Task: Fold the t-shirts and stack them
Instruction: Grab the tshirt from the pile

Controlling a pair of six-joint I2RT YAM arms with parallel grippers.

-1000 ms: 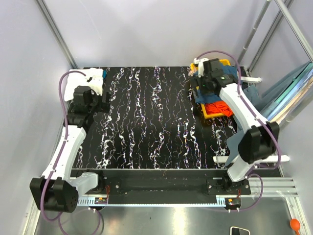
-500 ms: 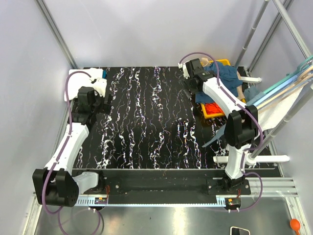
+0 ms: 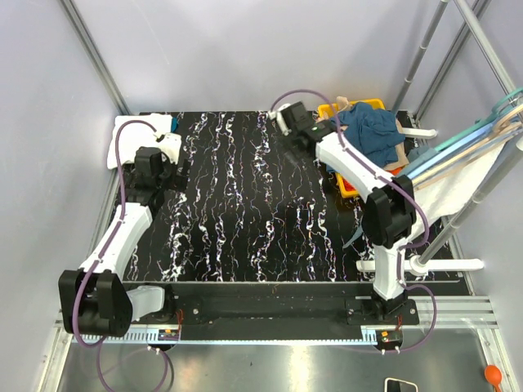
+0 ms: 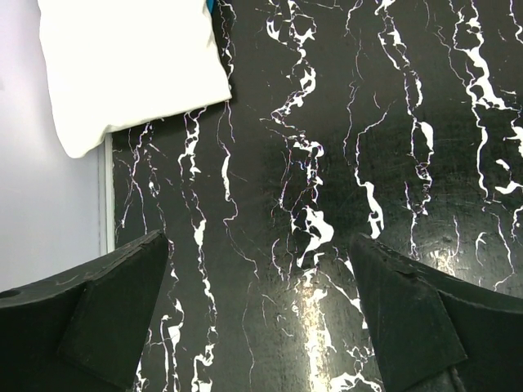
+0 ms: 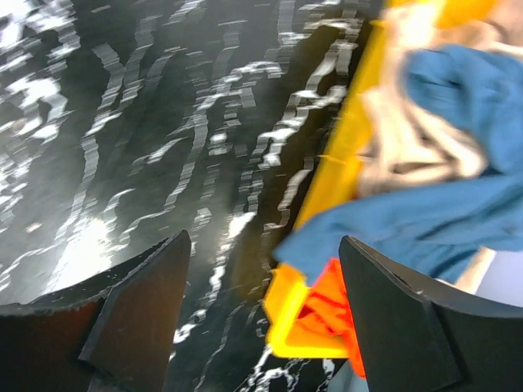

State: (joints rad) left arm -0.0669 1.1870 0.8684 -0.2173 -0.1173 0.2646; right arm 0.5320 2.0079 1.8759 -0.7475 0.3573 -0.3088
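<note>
A teal tee (image 3: 372, 132) lies heaped in a yellow bin (image 3: 330, 109) at the table's (image 3: 245, 212) far right corner. One fold reaches over the bin's left rim toward the black marbled top (the right wrist view shows this best, though it is badly blurred). A tan tee (image 5: 425, 155) is bunched in the same heap, against the teal cloth. A red tee (image 3: 353, 186) shows at the bin's near end, under the right arm that crosses above it.

At the far left corner lies a white tee (image 3: 131, 135), folded flat. Its outer side hangs past the table's left edge.

The right gripper (image 3: 286, 124) hangs over the table near the far edge, just left of the bin. Its jaws stand apart with nothing between them, only marbled surface, the bin's rim and some of the teal and red cloth below. The left gripper (image 3: 161, 163) sits near the left edge, just on the near side of the white tee and not touching it. Its jaws are spread wide and empty, with bare table between the two dark fingers (image 4: 106, 310).

Beyond the table's right edge, pale blue and beige hangers (image 3: 482, 131) slant across a metal rack, well apart from both grippers.
</note>
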